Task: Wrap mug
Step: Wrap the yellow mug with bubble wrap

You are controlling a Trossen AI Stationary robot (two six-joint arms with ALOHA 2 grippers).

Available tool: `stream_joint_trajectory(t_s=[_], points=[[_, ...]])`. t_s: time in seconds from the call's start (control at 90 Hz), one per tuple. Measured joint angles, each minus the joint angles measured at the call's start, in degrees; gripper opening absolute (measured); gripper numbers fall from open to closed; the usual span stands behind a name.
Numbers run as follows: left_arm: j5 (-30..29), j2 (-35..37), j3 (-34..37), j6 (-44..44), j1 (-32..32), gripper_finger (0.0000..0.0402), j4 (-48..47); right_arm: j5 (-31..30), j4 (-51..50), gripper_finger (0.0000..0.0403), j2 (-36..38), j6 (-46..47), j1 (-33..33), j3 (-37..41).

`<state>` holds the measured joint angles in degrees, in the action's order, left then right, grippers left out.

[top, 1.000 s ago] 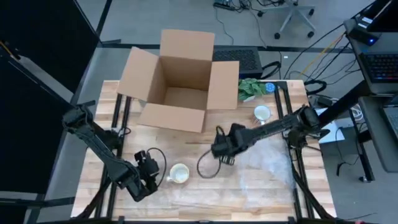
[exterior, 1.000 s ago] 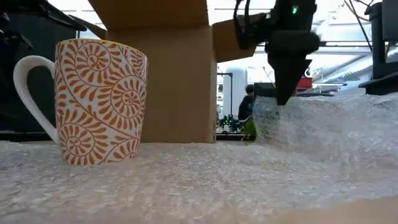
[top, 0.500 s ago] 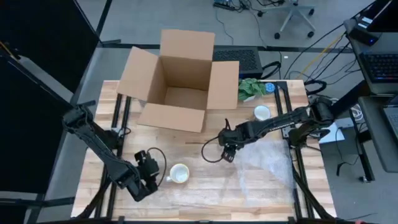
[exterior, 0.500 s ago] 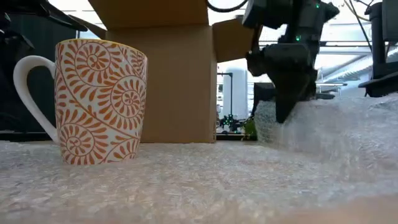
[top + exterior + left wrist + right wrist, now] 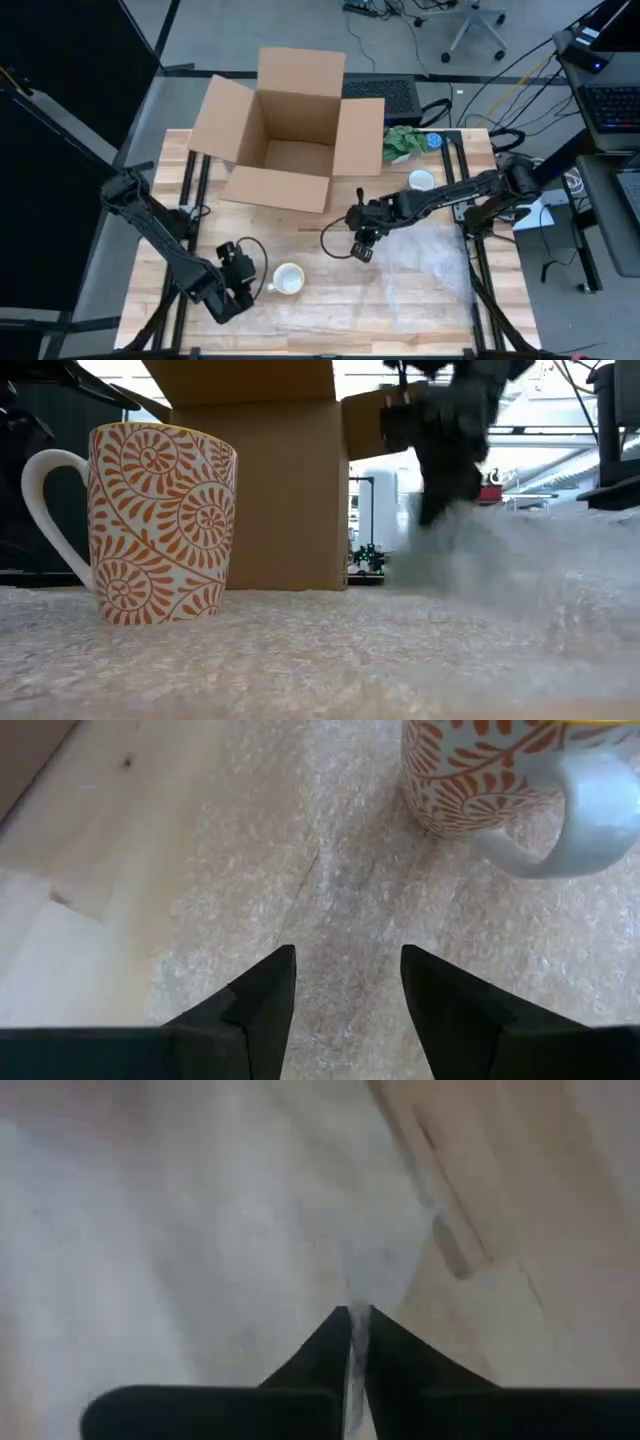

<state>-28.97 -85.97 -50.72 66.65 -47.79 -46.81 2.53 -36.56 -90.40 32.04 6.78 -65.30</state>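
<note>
Mug (image 5: 288, 280) stands upright on the wrap (image 5: 420, 262) near the desk's front edge, handle toward the left gripper (image 5: 240, 272), whose fingers gape empty just beside it. The right gripper (image 5: 362, 250), fingers pinched on the wrap's raised edge mid-desk, must carry it toward the mug, well apart to its left.

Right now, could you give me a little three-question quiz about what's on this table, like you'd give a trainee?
1. True or false: the patterned mug stands on the bubble wrap.
2. What is the right hand pinching? A) the cardboard box B) the bubble wrap C) the mug's handle
3. Fill in: the left hand is open, with the mug's ____ turned toward it.

Key
1. True; the sheet lies under it.
2. B; its fingers are closed on an edge of the sheet.
3. handle; the fingers touch nothing.
</note>
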Motion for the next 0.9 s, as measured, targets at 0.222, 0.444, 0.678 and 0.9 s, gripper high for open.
stream_joint_trajectory(t_s=[0.222, 0.444, 0.678, 0.9], points=[[0.0, 0.0, 0.0, 0.0, 0.0, 0.0171, 0.0, 1.8, 2.3, 0.0001, 3.3, 2.9, 0.0, -6.3], [0.0, 0.0, 0.0, 0.0, 0.0, 0.0171, 0.0, 3.5, 18.6, 0.0000, 3.1, 7.8, 1.0, -7.5], [-0.3, 0.0, 0.0, 0.1, 0.0, 0.0171, 0.0, 1.8, 38.1, 0.0000, 0.5, 8.8, 2.8, -7.5], [-0.6, 0.0, 0.0, 0.1, 0.3, 0.0171, 0.0, 1.7, 48.1, 0.0000, -7.2, 7.7, 3.9, -7.5]])
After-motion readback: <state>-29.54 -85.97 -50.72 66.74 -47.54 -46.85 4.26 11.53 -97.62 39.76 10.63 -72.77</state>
